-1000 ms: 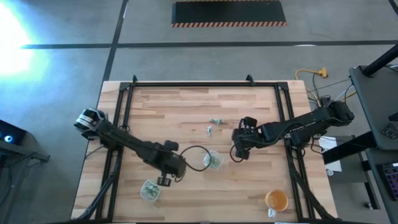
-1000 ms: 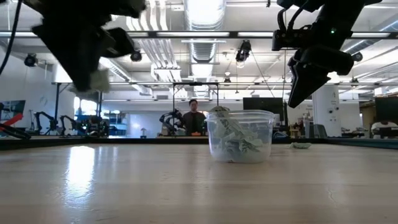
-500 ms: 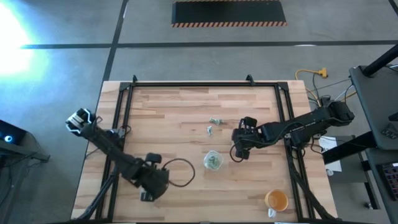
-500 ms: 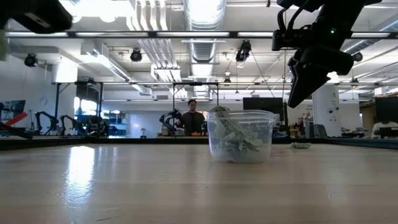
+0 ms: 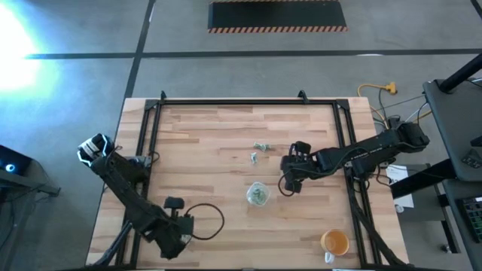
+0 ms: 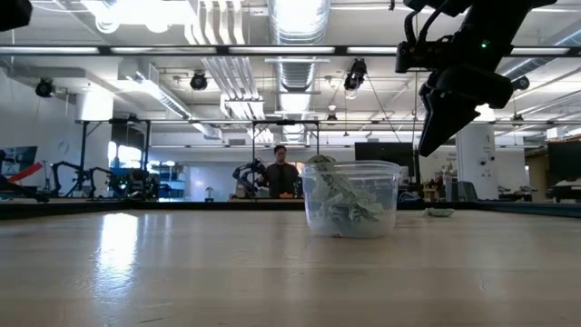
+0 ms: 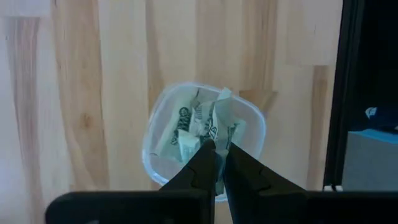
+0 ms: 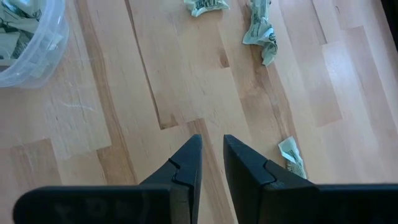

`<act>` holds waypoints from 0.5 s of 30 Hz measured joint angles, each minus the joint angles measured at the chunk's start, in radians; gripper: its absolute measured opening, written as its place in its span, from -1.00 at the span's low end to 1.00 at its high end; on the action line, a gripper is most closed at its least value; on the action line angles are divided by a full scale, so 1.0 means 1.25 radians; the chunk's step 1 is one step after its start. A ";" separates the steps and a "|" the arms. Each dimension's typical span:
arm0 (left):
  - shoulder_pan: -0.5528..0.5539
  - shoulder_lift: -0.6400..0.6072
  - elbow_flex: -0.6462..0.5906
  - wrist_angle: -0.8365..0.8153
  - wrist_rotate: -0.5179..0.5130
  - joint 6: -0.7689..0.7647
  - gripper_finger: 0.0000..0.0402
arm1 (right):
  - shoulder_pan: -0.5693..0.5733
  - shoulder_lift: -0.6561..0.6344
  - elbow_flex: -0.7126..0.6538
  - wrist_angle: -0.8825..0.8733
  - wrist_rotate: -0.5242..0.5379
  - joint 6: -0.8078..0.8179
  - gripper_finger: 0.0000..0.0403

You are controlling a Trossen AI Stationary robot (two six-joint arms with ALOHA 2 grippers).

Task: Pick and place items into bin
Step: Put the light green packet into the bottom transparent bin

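My left gripper (image 7: 217, 149) is shut on a crumpled green-and-white item near the table's near left corner (image 5: 172, 242). It is above a clear cup (image 7: 165, 106), the bin, which holds more such pieces. My right gripper (image 8: 211, 140) hangs over mid-table (image 5: 286, 188), open by a narrow gap, with nothing between its fingers. A second clear cup (image 5: 257, 193) with pieces inside stands on its base left of my right gripper. Loose items lie on the wood (image 5: 260, 146) (image 5: 254, 158), and one (image 8: 291, 155) lies close beside the right fingers. My left gripper pinches a crumpled green-and-white piece (image 7: 217, 121) between its two fingertips. The fingers come from above, pointing steeply down. The piece sticks out past the tips over the cup's mouth. Whether it touches the pieces inside the cup, I cannot tell.
An orange cup (image 5: 335, 242) stands at the near right corner. Black frame rails (image 5: 147, 143) run along the table's left and right sides. The table's edge (image 7: 348, 112) lies close beside the left cup. A person (image 6: 283, 173) stands far off in the room.
My left gripper has swung from beside the middle cup toward the table's near left corner, rolling its wrist, with the piece still held. It has left the low view and now stands over the left cup.
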 joint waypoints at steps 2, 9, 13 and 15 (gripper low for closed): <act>-0.011 0.000 0.000 0.011 -0.007 -0.011 -0.97 | 0.000 0.000 0.000 0.003 0.000 0.000 -0.72; -0.037 0.000 -0.002 0.065 -0.028 -0.012 -0.97 | 0.000 0.000 0.000 0.005 0.000 0.000 -0.72; -0.040 0.000 -0.013 0.066 -0.035 -0.012 -0.97 | 0.000 0.000 -0.001 0.005 0.000 0.000 -0.72; -0.040 0.000 -0.030 0.078 -0.035 -0.012 -0.97 | 0.000 0.000 -0.001 0.005 0.000 0.000 -0.72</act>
